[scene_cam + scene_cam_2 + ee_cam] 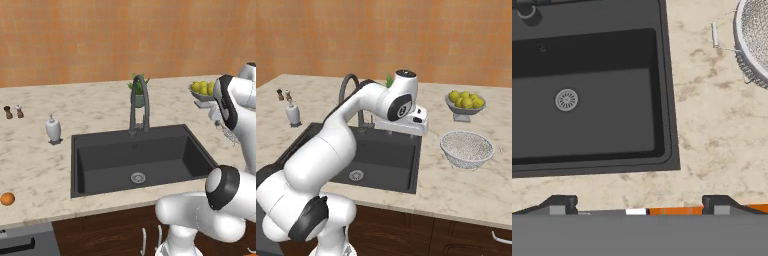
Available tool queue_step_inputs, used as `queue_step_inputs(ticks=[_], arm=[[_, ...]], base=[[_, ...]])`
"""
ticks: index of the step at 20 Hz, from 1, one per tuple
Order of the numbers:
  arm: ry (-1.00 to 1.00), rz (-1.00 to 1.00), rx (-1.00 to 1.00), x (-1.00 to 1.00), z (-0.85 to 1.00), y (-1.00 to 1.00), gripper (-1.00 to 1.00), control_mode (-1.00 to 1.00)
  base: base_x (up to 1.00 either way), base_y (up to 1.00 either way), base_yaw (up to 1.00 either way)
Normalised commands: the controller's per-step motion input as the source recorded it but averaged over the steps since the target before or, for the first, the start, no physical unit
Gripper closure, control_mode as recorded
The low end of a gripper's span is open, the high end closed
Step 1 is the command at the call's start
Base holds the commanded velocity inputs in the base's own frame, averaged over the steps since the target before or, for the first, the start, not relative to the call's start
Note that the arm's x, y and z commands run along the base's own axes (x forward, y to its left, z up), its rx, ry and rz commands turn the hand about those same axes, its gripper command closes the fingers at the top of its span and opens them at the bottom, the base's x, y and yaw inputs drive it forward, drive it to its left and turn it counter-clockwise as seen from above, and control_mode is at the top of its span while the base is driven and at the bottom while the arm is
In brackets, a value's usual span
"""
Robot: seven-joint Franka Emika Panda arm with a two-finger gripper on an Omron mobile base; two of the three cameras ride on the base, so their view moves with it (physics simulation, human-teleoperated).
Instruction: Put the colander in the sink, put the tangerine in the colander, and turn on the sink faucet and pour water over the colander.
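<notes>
While the colander (466,148) sits on the counter (456,185) just beside the sink's right edge, it holds nothing and touches neither the basin nor the fruit bowl (465,105) behind it (that footed bowl, piled with yellow-green fruit, stands nearer the counter's back right corner). In the hand view the colander's rim and one small side handle (714,35) show at the upper right. The tangerine (7,199) lies well apart from it, near the counter's front edge far to the left of the sink (140,157). The sink is bare, its round drain (138,177) showing in the floor. The faucet (139,102) rises at the sink's back edge, with a small plant (137,92) behind it. A white soap bottle (53,128) stands left of the sink, and two small shakers (13,112) stand farther left. The gripper (639,204) hangs over the counter strip at the sink's front right corner, its jaws spread wide and holding nothing.
</notes>
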Motion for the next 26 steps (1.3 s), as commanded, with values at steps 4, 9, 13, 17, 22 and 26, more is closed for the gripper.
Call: queue_step_inputs(ticks=[4, 9, 13, 17, 22, 26], arm=[[0.0, 0.0, -0.01, 0.01, -0.21, -0.44, -1.0, -1.0], [0.0, 0.01, -0.05, 0.02, -0.18, -0.45, -1.0, -1.0], [0.0, 0.05, -0.08, 0.05, -0.2, -0.52, -1.0, -1.0], [0.0, 0.09, -0.06, 0.14, -0.24, -0.46, -1.0, -1.0], [0.0, 0.14, -0.03, 0.27, -0.31, -0.32, -1.0, -1.0], [0.0, 0.2, -0.02, 0.33, -0.24, -0.25, -1.0, -1.0]], base=[[0.0, 0.0, 0.0], [0.0, 0.0, 0.0], [0.0, 0.0, 0.0], [0.0, 0.0, 0.0], [0.0, 0.0, 0.0], [0.0, 0.0, 0.0]])
